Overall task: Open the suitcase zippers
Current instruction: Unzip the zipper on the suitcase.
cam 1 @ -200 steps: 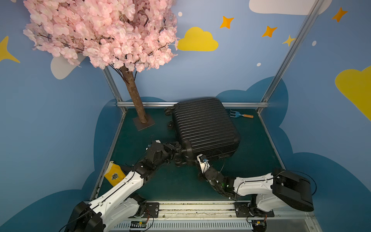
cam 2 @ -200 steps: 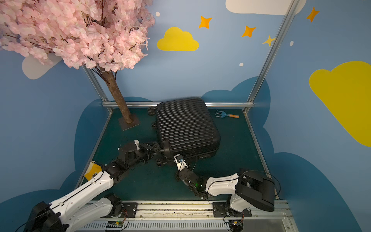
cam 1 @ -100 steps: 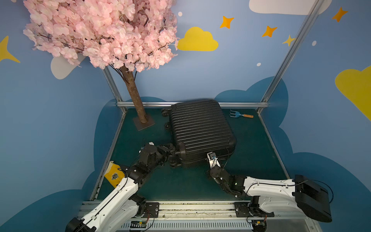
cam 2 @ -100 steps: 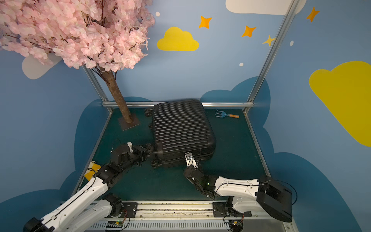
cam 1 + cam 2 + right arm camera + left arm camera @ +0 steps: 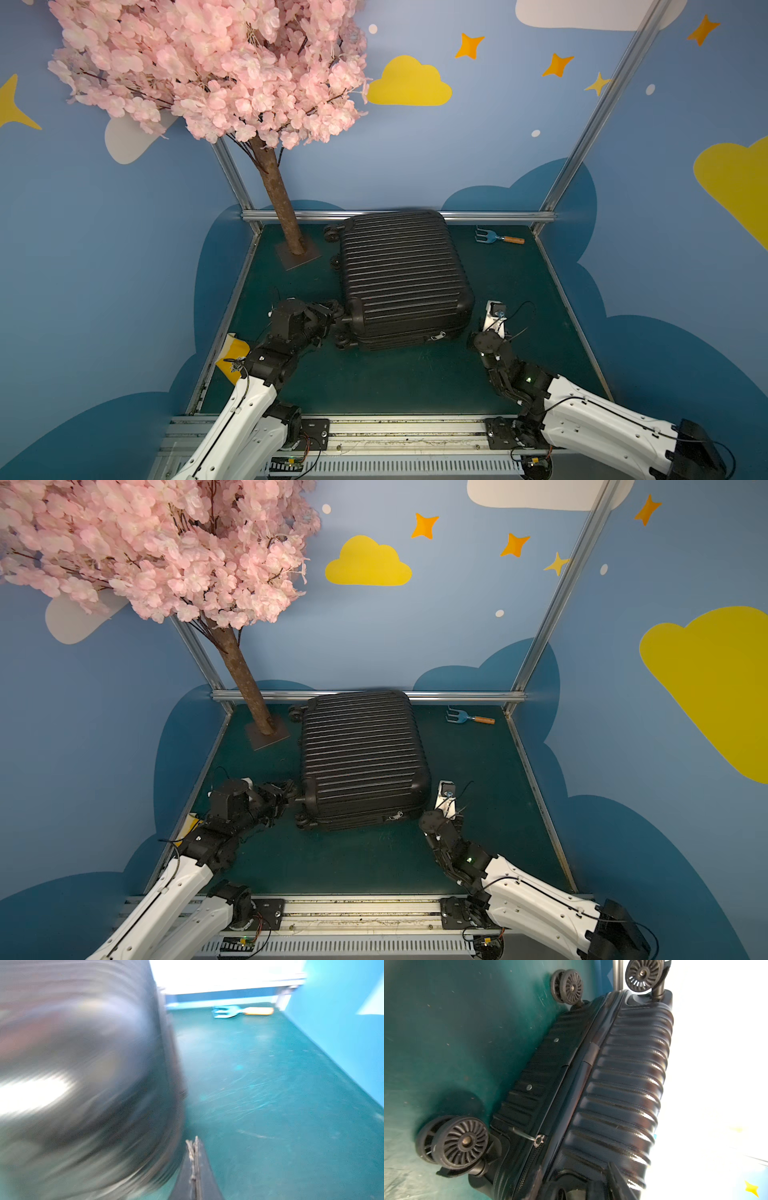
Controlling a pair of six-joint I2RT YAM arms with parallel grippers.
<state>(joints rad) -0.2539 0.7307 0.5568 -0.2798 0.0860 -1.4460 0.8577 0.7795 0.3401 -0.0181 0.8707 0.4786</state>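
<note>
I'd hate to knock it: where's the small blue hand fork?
In both top views the hand fork lies at the far right corner of the mat, apart from the suitcase.

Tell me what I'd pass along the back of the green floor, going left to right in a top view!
tree trunk → suitcase → little blue fork with an orange handle

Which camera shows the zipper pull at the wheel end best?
Left wrist: the zipper pull is close and sharp on the suitcase seam. In both top views that end is too small to show it; right wrist gives only blurred shell.
</note>
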